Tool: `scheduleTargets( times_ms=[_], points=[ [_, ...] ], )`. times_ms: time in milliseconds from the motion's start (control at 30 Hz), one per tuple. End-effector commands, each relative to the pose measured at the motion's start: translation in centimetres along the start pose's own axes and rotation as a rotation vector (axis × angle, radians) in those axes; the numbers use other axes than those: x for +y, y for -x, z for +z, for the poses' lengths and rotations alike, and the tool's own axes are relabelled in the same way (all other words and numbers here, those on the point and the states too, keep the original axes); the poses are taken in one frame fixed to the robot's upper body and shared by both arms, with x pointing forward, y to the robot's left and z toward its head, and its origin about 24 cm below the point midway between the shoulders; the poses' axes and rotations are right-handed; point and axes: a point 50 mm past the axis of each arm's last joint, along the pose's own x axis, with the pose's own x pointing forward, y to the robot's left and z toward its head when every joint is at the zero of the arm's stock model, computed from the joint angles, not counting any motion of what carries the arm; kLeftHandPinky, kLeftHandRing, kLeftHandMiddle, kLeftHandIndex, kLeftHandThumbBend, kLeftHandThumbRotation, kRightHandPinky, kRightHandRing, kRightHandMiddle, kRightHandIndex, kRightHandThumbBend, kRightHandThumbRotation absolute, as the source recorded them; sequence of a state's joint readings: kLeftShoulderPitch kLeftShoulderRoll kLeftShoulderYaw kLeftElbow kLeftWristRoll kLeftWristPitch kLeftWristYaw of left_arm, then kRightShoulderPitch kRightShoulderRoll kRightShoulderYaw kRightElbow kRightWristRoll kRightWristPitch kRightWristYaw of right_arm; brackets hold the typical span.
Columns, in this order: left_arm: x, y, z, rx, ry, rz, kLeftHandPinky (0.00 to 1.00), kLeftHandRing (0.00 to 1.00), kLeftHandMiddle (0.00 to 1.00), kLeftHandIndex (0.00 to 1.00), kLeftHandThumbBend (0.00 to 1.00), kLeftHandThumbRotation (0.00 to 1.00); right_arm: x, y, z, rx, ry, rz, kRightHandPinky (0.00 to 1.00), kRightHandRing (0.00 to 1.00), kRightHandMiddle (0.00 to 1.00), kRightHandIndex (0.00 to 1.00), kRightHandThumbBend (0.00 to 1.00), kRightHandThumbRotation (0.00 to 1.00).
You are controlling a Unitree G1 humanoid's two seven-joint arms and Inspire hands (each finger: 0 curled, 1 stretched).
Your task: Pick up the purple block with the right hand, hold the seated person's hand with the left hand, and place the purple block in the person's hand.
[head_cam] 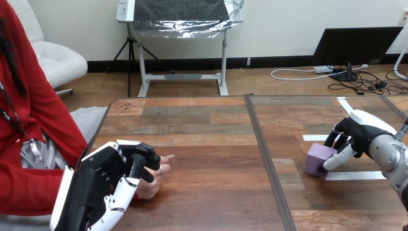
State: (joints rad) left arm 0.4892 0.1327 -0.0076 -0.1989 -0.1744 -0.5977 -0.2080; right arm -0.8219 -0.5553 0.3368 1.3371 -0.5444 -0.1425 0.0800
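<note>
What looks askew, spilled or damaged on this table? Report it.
Nothing stands out. The purple block looks intact at the right of the table, with the right hand curled round it. The left hand is curled in front of the person's hand near the left edge. Nothing is spilled or broken.

Your left hand [108, 178] rises from the bottom edge at lower left, with its white-shelled back turned up toward the camera. Its black fingers [146, 153] bend in front of the person's hand [153, 186], with the thumb curled in beside them, holding nothing. Your right hand [358, 131] is at the right edge, mid-height, on a silver forearm [392, 154] that comes in from the lower right corner. The wrist tips the palm down and to the left. Its fingers and thumb are curled onto the purple block [316, 158], pinching it.
</note>
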Motion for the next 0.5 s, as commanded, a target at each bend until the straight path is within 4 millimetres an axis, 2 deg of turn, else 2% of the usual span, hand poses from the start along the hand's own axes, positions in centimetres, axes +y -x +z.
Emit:
scheduleTargets(
  times_ms=[0, 467],
  points=[
    [0.05, -1.33, 1.21, -0.086, -0.016, 0.005, 0.42, 0.54, 0.55, 0.52, 0.29, 0.50, -1.36, -0.16, 1.60, -0.063, -0.050, -0.071, 0.45, 0.51, 0.53, 0.51, 0.81, 0.00],
    [0.00, -1.25, 1.33, -0.076, -0.006, 0.013, 0.42, 0.54, 0.56, 0.52, 0.29, 0.48, -1.07, -0.20, 1.75, -0.067, -0.041, -0.079, 0.44, 0.49, 0.52, 0.50, 0.81, 0.00]
  ],
)
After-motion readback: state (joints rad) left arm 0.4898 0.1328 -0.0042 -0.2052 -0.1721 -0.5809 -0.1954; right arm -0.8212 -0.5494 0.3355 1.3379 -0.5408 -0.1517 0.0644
